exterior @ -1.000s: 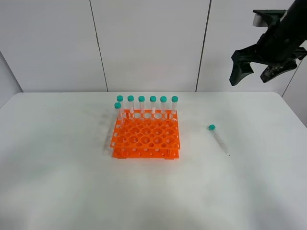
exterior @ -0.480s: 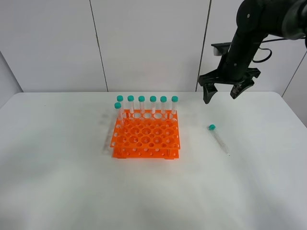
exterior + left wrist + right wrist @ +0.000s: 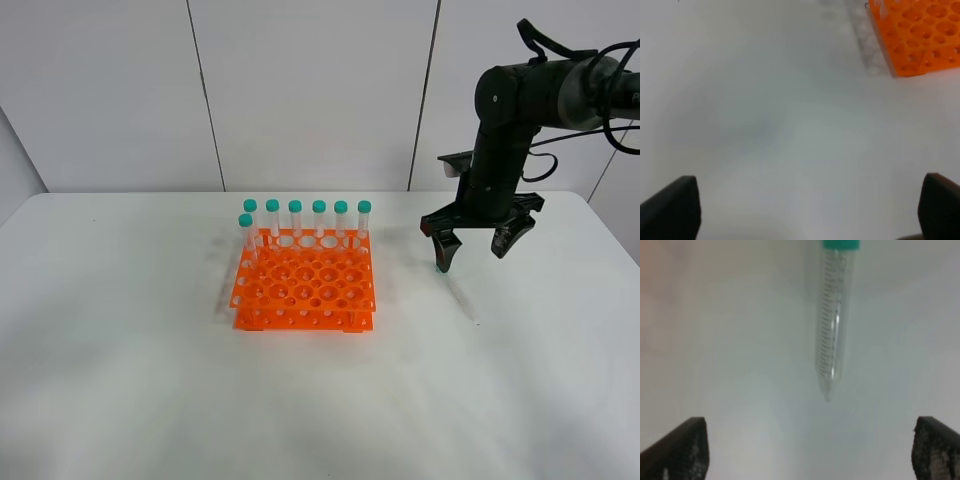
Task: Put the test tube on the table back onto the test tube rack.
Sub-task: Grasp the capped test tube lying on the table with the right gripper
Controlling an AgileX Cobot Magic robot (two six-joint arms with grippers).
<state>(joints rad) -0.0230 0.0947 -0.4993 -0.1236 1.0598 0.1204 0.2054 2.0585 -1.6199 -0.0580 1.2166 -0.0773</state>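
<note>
Clear test tube [image 3: 834,315] flat on table [image 3: 120,380], right fingers [image 3: 440,250] spread wide over it — empty, rack [image 3: 305,285] well apart.

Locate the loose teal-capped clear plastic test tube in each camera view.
Exterior high: teal-capped clear test tube lies on the white matte table, right of the orange plastic rack, under the right end effector.
Left wrist: not in it; only the rack's corner shows.
Right wrist: tube ahead of the open end effector, tip toward it.
Shared landmark: the table.
</note>
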